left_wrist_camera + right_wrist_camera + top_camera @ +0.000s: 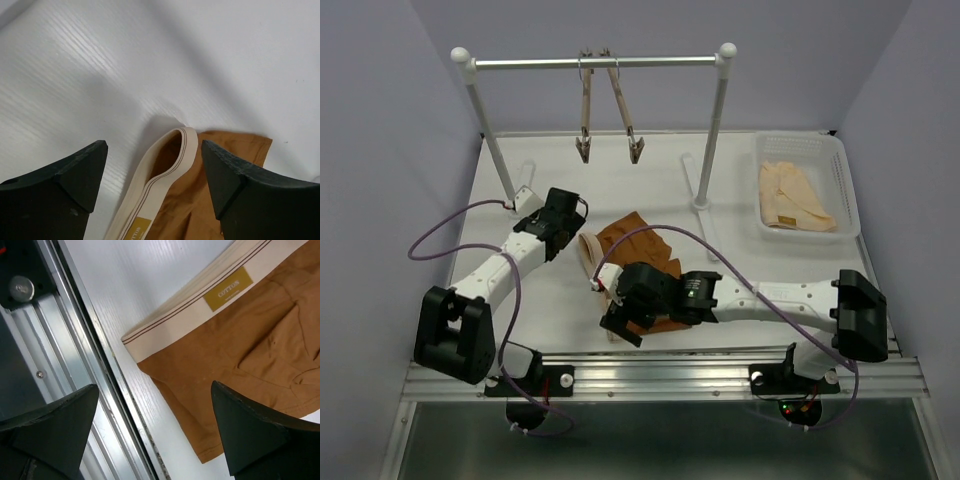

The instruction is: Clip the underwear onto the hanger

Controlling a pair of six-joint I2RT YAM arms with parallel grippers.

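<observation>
Underwear rumpled mid-table, waistband along left edge, running near-far. Right gripper wide open over near waistband corner. Left gripper wide open, facing far waistband end. Hanger far back on rail.

Two hangers hung on one rail. Nearer than the rail were one underwear, two arms, and one basket of cream garments, number unclear.

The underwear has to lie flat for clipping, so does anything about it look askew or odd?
Yes. The underwear is rumpled, not flat: in the left wrist view, one end of its waistband stands open in a loop. Nothing looks damaged.
</observation>
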